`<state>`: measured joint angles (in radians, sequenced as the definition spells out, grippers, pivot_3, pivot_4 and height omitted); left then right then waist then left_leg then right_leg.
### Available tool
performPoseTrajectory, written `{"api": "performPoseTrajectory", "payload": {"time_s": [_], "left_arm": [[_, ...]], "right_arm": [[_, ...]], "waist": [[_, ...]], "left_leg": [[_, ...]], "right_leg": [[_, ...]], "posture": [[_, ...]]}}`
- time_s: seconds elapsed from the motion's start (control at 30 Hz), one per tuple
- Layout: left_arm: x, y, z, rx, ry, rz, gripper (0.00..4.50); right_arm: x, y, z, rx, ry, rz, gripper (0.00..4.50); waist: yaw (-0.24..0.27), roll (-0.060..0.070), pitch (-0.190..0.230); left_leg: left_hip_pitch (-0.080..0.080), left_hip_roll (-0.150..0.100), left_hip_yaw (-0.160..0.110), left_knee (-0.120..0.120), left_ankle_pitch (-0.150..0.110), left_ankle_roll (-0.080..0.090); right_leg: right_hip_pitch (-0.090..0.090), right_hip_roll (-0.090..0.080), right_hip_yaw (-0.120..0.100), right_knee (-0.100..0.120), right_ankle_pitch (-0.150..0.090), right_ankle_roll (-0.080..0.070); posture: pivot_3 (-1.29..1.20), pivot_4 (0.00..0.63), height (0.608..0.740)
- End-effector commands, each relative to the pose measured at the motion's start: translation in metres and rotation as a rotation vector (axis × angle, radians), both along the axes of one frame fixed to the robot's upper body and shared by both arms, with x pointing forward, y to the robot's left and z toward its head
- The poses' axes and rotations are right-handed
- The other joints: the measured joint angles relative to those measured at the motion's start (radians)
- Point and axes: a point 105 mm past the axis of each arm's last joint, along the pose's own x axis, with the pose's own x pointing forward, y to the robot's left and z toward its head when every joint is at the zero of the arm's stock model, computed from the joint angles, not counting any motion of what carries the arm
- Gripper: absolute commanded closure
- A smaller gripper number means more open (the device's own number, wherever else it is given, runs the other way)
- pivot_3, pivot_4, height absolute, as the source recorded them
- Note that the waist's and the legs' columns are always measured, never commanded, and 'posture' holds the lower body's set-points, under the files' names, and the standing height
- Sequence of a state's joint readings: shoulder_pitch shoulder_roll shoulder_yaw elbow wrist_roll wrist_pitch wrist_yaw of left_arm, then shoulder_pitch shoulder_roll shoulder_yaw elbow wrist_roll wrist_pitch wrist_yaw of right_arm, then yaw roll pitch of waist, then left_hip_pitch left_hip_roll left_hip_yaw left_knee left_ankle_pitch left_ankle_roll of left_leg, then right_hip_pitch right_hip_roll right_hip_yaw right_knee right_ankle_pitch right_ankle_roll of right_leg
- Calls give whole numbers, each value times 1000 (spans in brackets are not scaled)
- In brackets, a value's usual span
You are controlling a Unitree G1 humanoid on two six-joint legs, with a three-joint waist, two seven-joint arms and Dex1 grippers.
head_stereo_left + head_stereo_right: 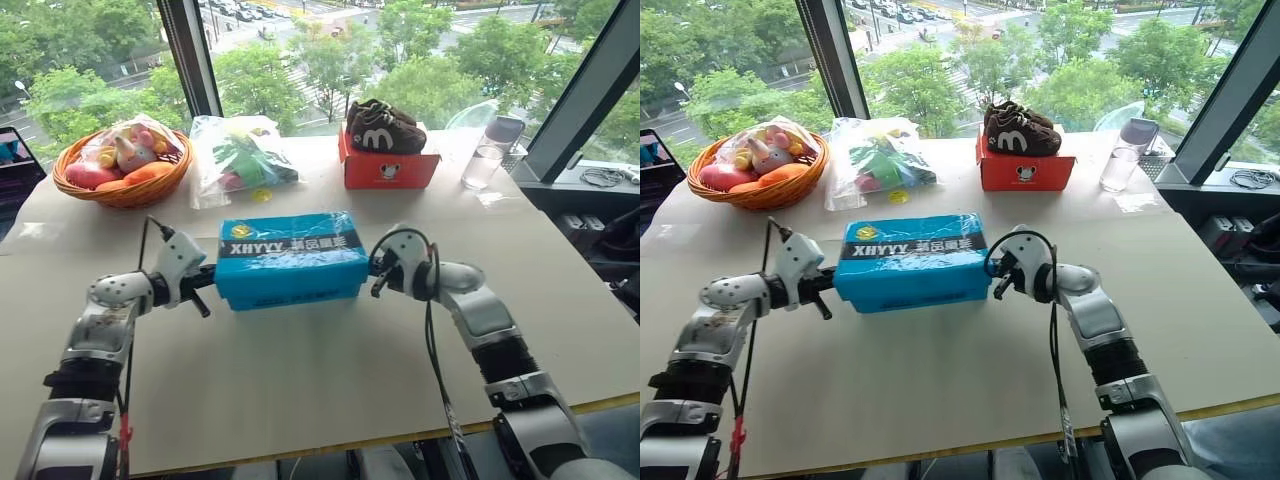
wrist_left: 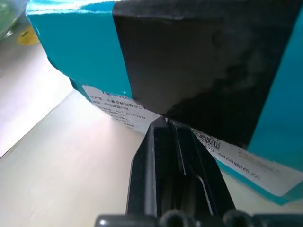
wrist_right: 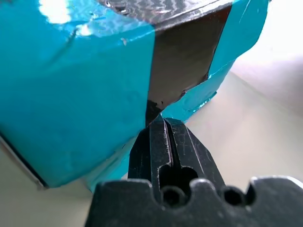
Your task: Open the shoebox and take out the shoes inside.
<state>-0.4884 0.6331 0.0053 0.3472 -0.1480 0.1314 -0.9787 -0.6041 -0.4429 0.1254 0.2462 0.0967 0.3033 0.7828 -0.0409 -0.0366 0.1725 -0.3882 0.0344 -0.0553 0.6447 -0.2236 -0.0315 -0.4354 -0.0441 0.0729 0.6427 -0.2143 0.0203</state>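
Bracketing the shoebox mid-table, lid on: left gripper at nine o'clock, right gripper at three, both pinched closed and empty, tips at the lid's edge, probably to pry it upward.

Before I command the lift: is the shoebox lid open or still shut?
Shut. The shoebox lid sits flat and flush on the base, no white interior showing, with a shut gripper at each end.

Head stereo pair looked fwd & down over counter, both sharing shoebox | L wrist cam v. close on box's left end, along left tool | R wrist cam v. close on right end, along right tool
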Motion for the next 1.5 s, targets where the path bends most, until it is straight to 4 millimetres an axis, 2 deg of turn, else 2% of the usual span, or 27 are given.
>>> {"api": "performPoseTrajectory", "payload": {"time_s": [0.03, 0.2, 0.33, 0.47, 0.5, 0.57, 0.67, 0.7, 0.77, 0.83, 0.9, 0.97, 1.03, 1.13, 1.2, 1.33, 1.5], "left_arm": [[-1, -25, 0, -4, -16, -111, 4459], [2, -17, -3, 34, -26, -92, 4459], [-6, -11, 5, -16, -71, -82, 4459], [-27, 18, 5, -8, -62, -18, 4459], [-37, 31, 6, -26, -51, 11, 4459], [-50, 44, 10, -52, -42, 35, 4459], [-79, 54, 25, -150, -17, 22, 4459], [-87, 55, 29, -159, -4, 16, 4459], [-104, 61, 53, -206, 16, 4, 4459], [-113, 64, 69, -237, 26, -1, 4459], [-122, 65, 85, -228, 29, -19, 4459], [-119, 68, 107, -286, -51, 21, 4459], [-124, 62, 113, -313, -61, 5, 4459], [-129, 54, 108, -281, -39, -13, 4459], [-131, 50, 108, -273, -37, -22, 4459], [-133, 51, 110, -253, -35, -20, 4459], [-132, 50, 110, -257, -37, -23, 4459]], "right_arm": [[-8, 14, 20, 22, -59, 54, 4500], [-14, 15, 21, 20, -57, 63, 4500], [-11, 10, 18, 10, -57, 25, 4500], [-10, -8, 18, 6, -61, -31, 4500], [-12, -20, 17, -4, -58, -55, 4500], [-14, -35, 18, -22, -52, -82, 4500], [-26, -67, 19, -81, -28, -109, 4500], [-30, -74, 20, -91, -20, -110, 4500], [-43, -88, 21, -126, 24, -93, 4500], [-52, -92, 20, -141, 59, -73, 4500], [-66, -87, 17, -158, 107, -18, 4500], [-87, -70, 8, -156, 185, 88, 4500], [-108, -49, -1, -141, 261, 192, 4500], [-122, -26, -14, -126, 324, 256, 4500], [-117, -6, -21, -79, 315, 239, 4500], [-82, 21, -12, 67, 246, 78, 4500], [-70, 29, -4, 207, 199, 20, 4500]], "waist": [[-2, 0, 0], [-2, 0, 0], [-4, 0, 0], [-11, 0, 0], [-11, 0, 0], [-13, 0, 0], [-6, 1, 1], [-3, 1, 1], [-2, 0, 1], [-3, 0, 1], [-5, 0, 1], [-6, 1, 2], [-9, 1, 2], [-16, 1, 2], [-18, -1, 1], [-26, -2, 2], [-13, -2, 2]], "left_leg": [[0, 0, 0, 0, 0, 0], [0, 0, 0, 0, 0, 0], [0, 0, 0, 1, 0, 0], [-1, 0, 0, 0, 0, 0], [-1, 0, 0, 0, 0, 0], [-1, 1, 0, 0, 0, 0], [-1, 1, 0, 0, 0, 0], [0, 0, 0, 0, 0, 0], [0, 1, 0, 1, 0, 0], [0, 2, 0, 0, 0, 0], [2, 2, 1, 0, 0, 0], [3, 2, 1, 0, 0, 0], [5, 2, 1, 0, 0, 0], [5, 2, 1, 0, 0, 0], [5, 2, 1, 0, 0, 0], [6, 2, 1, 0, 0, 0], [4, 2, 0, 0, -1, 0]], "right_leg": [[0, 0, 0, 0, 0, 0], [0, 0, 0, 0, 0, 0], [0, 0, 0, 0, 0, 0], [-1, 0, 1, 0, 0, 0], [-1, 0, 0, 0, 0, 0], [-1, 0, 0, 0, 0, 0], [-1, 0, 0, 0, -1, 2], [-1, -1, 0, 0, -3, 6], [0, -1, 0, 0, -4, 7], [0, 0, 0, -1, -5, 8], [1, 0, 0, -1, -6, 7], [2, 1, 1, -1, -8, 7], [4, 1, 1, -1, -9, 8], [4, 1, 1, -1, -9, 8], [4, 1, 1, -1, -9, 8], [4, 1, 1, 0, -9, 7], [3, 1, -1, -1, -10, 7]], "posture": [[0, 150, 740], [0, 150, 740], [0, 150, 740], [0, 150, 740], [0, 150, 740], [0, 150, 740], [0, 150, 740], [0, 150, 740], [0, 150, 740], [0, 150, 740], [0, 150, 740], [0, 150, 740], [0, 150, 740], [0, 150, 740], [0, 150, 740], [0, 150, 740], [0, 150, 740]]}}
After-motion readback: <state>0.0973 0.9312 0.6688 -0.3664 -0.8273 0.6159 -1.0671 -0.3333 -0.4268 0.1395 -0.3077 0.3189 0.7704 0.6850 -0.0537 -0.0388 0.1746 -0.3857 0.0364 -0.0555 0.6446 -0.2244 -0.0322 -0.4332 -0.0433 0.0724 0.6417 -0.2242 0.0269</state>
